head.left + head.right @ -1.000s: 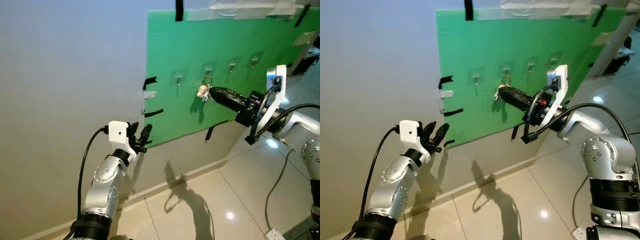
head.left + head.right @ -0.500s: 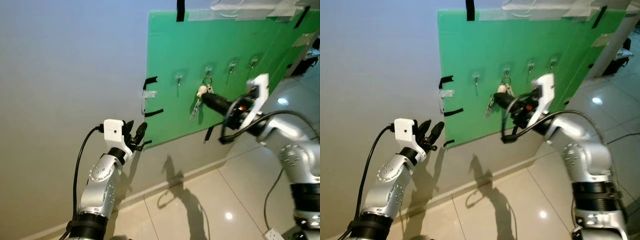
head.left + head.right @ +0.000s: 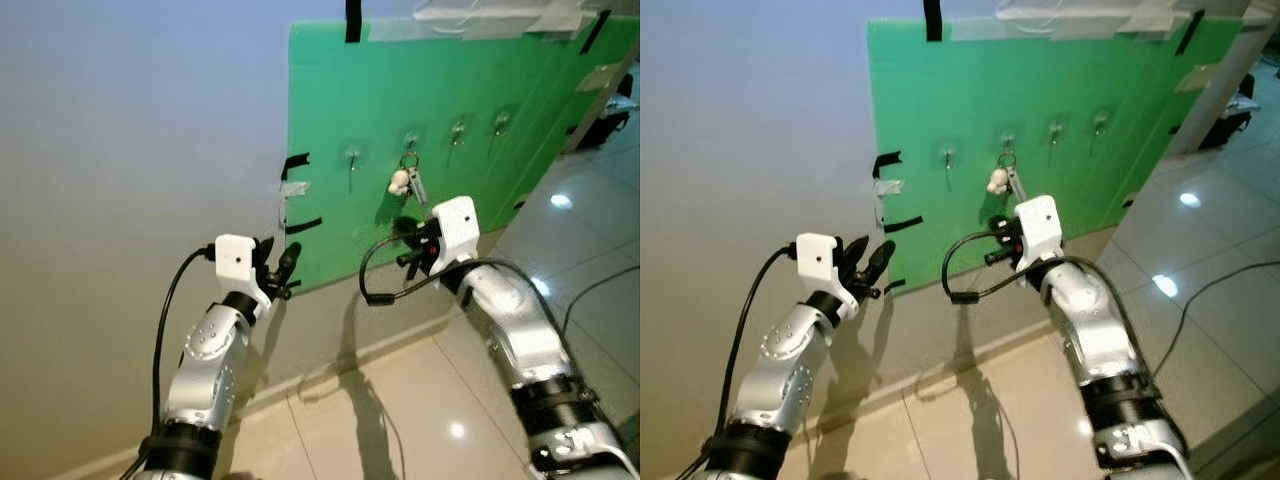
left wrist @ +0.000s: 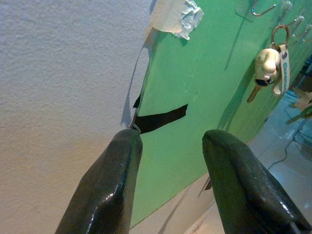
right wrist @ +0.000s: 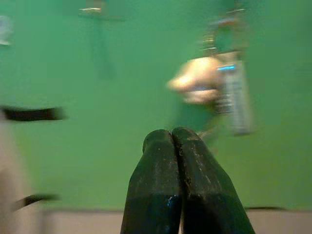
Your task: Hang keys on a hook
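The left gripper (image 3: 278, 272) was raised in front of the grey wall (image 3: 120, 150), just beside the lower left edge of the green board (image 3: 450, 90); in the left wrist view its two black fingers (image 4: 109, 180) stood apart with nothing between them, framing a strip of black tape (image 4: 161, 117) at the board's edge; the right gripper (image 5: 178, 146) was pulled in close to its white wrist camera (image 3: 455, 222), below the keys and apart from them, and its two fingers were pressed flat together, holding nothing; a black cable (image 3: 385, 270) looped out from that wrist; farther back, four small hooks (image 3: 352, 157) sat in a row across the board, and the keys (image 3: 408, 180) hung by their ring from the second hook from the left, a pale rounded charm (image 3: 398, 182) beside one key and a flat fob; the other three hooks were bare; black tape marked the board's left edge in two places, with a scrap of pale tape (image 3: 292, 189) between them, and another black strip (image 3: 352, 18) ran over the top edge; glossy beige floor tiles (image 3: 440, 400) spread below the wall.
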Motion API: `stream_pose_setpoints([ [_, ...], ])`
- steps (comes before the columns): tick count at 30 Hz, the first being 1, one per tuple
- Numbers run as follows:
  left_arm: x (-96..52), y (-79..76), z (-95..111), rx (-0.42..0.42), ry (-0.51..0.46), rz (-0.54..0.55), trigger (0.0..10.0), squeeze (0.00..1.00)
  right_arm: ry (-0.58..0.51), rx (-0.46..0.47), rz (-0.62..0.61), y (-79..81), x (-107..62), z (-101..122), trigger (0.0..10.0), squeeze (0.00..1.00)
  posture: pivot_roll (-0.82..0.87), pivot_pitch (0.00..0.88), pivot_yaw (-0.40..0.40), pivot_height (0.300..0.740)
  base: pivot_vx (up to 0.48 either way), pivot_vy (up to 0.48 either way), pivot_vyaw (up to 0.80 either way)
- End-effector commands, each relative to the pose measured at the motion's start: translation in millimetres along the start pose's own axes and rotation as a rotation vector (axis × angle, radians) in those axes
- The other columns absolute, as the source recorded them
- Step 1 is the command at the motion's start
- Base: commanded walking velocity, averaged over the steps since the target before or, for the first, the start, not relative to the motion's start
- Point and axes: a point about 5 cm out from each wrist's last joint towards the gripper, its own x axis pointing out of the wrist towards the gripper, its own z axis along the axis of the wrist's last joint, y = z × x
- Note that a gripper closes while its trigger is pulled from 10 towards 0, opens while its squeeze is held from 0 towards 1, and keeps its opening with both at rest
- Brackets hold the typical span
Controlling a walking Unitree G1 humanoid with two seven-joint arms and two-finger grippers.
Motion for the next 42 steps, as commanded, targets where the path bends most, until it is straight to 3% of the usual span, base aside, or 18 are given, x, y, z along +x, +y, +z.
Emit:
stream_pose_setpoints([
  [1,3.2,-2.9,1.9,0.012,-0.006,-0.002,10.0,0.00,-0.036,-0.024,-0.109,-6.0,-0.7,0.8,0.0,0.00,-0.02,0.000,-0.036,0.740,0.000,0.000,0.00],
  [9,2.2,-2.7,2.3,0.016,-0.017,0.010,10.0,0.00,-0.191,-0.065,-0.162,9.7,0.4,11.6,0.0,0.00,-0.02,0.000,-0.038,0.740,0.000,0.000,0.00],
  [12,2.0,-2.7,2.7,0.022,-0.021,0.013,10.0,0.00,-0.259,-0.117,-0.176,9.0,0.1,20.4,0.0,0.00,-0.02,0.000,-0.035,0.740,0.000,0.000,0.00],
  [14,1.2,-1.7,3.1,0.035,-0.027,0.016,10.0,0.00,-0.413,-0.229,-0.198,8.9,-5.2,39.2,0.0,0.00,-0.02,0.000,-0.032,0.740,0.000,0.000,0.00],
  [17,1.5,-1.4,5.6,0.059,-0.044,0.015,10.0,0.00,-0.487,-0.272,-0.195,10.2,-10.0,47.0,0.0,0.00,-0.02,0.000,-0.033,0.740,0.000,0.000,0.00],
  [20,4.5,-3.3,25.5,0.124,-0.145,0.015,10.0,0.00,-0.568,-0.319,-0.210,8.7,-20.5,54.6,0.0,0.00,-0.03,0.000,-0.030,0.740,0.000,0.000,0.00],
  [23,5.2,-4.7,31.1,0.139,-0.171,0.011,10.0,0.00,-0.585,-0.325,-0.217,8.0,-23.3,56.2,0.0,0.00,-0.03,0.000,-0.030,0.740,0.000,0.000,0.00],
  [27,4.5,-17.3,53.4,0.190,-0.287,-0.042,10.0,0.00,-0.623,-0.309,-0.249,9.7,-37.2,55.8,0.0,0.00,-0.03,0.000,-0.024,0.740,0.000,0.000,0.00],
  [36,4.7,-15.0,52.8,0.199,-0.290,-0.036,10.0,0.00,-0.668,-0.373,-0.237,12.4,-37.2,62.5,0.0,0.00,-0.03,0.000,-0.016,0.740,0.000,0.000,0.00],
  [42,3.4,-14.2,47.0,0.205,-0.251,-0.039,10.0,0.00,-0.617,-0.354,-0.160,20.8,-33.2,56.3,0.0,0.00,-0.03,0.000,-0.015,0.740,0.000,0.000,0.00],
])
